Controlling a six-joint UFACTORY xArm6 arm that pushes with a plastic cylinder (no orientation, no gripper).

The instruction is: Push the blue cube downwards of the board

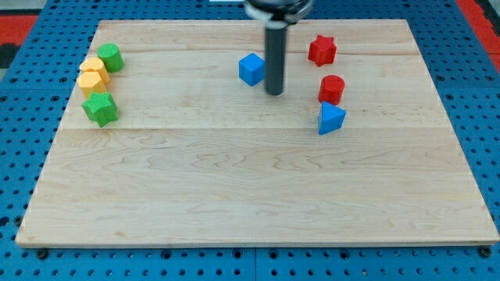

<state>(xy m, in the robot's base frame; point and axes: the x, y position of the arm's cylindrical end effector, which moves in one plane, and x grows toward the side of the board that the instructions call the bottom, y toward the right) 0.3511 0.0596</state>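
Blue cube (pixel 251 69) sitting upper-middle of tabletop (pixel 250 195). My tip (pixel 274 92) just right of it. No fingers, holding nothing. Cube looking light, rigid, slippery; judging side face as contact spot.

On the board (pixel 250 195), my tip (pixel 274 92) is just right of the blue cube (pixel 251 69) at upper centre, three blocks stack down the upper right, and four more cluster touching at the upper left edge.
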